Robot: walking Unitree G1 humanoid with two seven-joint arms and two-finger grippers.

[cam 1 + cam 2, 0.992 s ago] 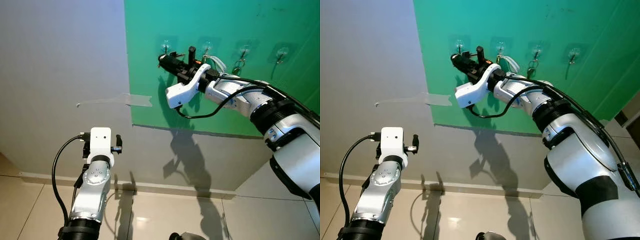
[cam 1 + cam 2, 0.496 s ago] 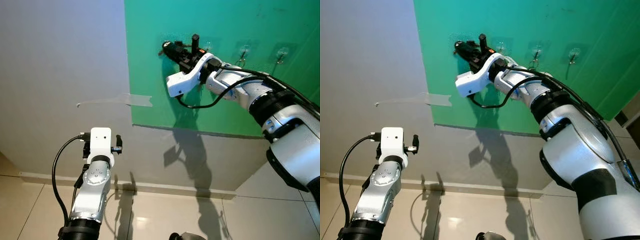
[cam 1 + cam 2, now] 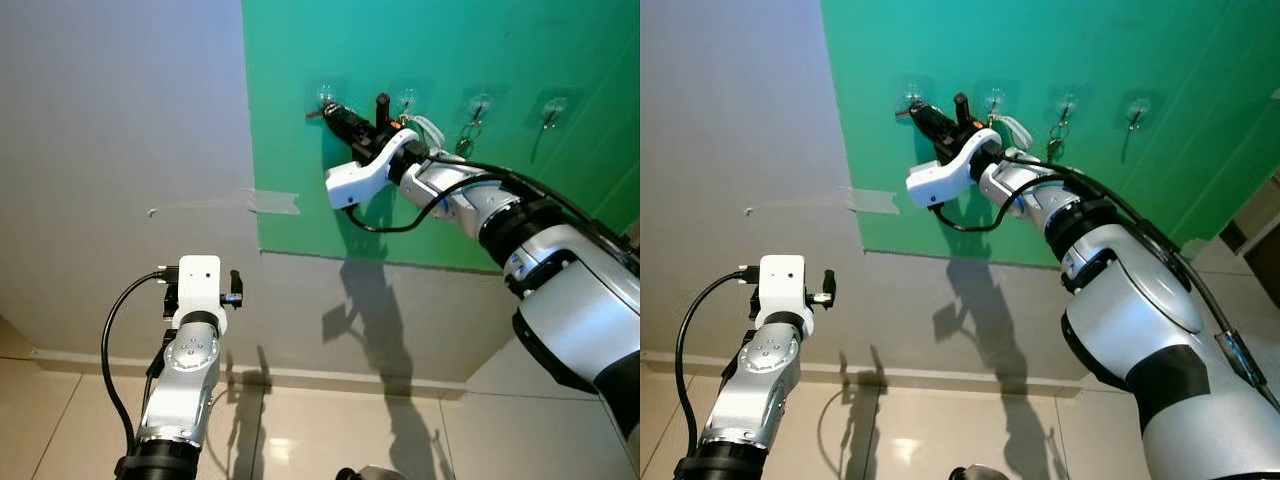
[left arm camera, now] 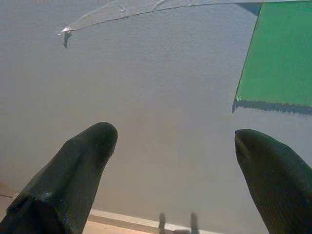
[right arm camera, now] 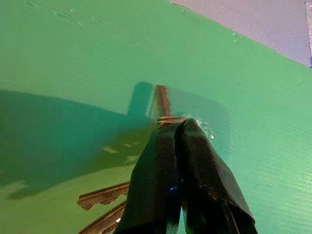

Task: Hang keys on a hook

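Pinching keys (image 5: 105, 207) at hook (image 5: 162, 101) (seemingly touching): right gripper (image 5: 176, 127).

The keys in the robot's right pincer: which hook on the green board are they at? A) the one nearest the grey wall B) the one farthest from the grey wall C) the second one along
A: the right pincer, shut on the keys, is up against the hook at the end nearest the grey wall, on the green board.

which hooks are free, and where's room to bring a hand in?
Far-right hook looks bare; the third holds keys. Crowded at the leftmost hook, where the right gripper holds keys. Open green board lies below the row.
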